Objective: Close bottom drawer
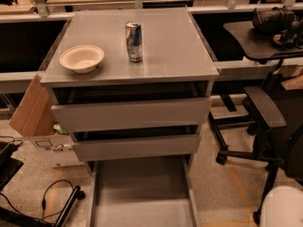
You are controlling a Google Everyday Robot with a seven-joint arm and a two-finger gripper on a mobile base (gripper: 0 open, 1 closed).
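Note:
The grey cabinet [130,60] has three drawers. The bottom drawer [142,188] is pulled far out toward me, and its flat grey tray lies open and empty below the other two. Its front runs off the bottom edge of the view. The middle drawer front [136,147] and the top drawer front [131,113] each stand slightly out. My gripper is not in view. Only a white rounded part of my arm [282,208] shows at the lower right corner, to the right of the open drawer.
A cream bowl [81,57] and a drink can [134,41] stand on the cabinet top. A cardboard box [35,112] leans at the cabinet's left, with black cables [52,200] on the floor. A black office chair [265,122] stands close on the right.

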